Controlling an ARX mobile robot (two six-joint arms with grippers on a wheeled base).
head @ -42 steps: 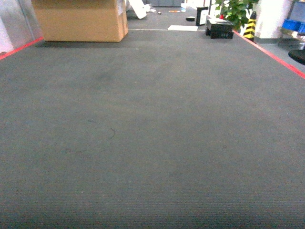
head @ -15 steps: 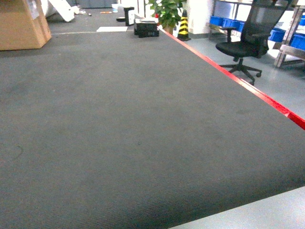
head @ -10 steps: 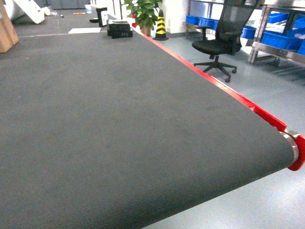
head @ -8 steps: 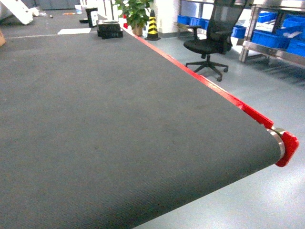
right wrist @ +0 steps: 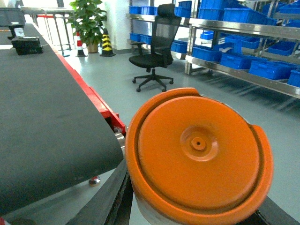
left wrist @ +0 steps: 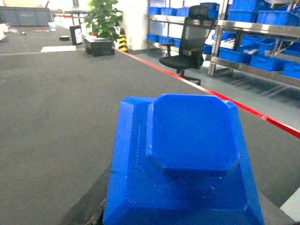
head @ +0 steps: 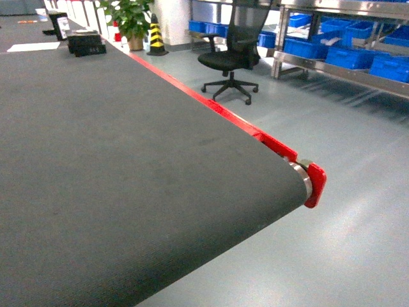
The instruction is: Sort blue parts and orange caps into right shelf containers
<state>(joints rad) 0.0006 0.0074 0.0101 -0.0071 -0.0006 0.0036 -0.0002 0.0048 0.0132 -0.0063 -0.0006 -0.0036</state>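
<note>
Orange cap (right wrist: 199, 154) fills the right wrist view, end face toward the camera, round with a small centre boss; it sits right at the right claw, so it reads as held, with the jaws themselves partly in frame. Blue part (left wrist: 183, 161), a stepped block with clipped corners, likewise fills the left wrist view at the left claw, which seems to carry it; claw fingers partly visible there too. Neither claw shows in the head view.

Change: the head view has swung right. The earliest picture showed mainly the dark conveyor belt (head: 115, 166) with a cardboard box at its far end; in the later ones, as now, the belt's end roller with its red end cap (head: 315, 185) is in view, and beyond it grey floor, a black office chair (head: 233, 51), and the metal shelf (head: 339, 64) carrying blue crates (head: 348, 54). Relative to the belt end, the shelf lies well apart, off to the right and farther back; the chair stands between them.

Meaning for the task: the base looks to be turning from the belt toward the right shelf with both pieces already picked. Judged step is transit, with the drive to the shelf and the drop into containers not yet done. Target crates cannot be told apart from here.
</note>
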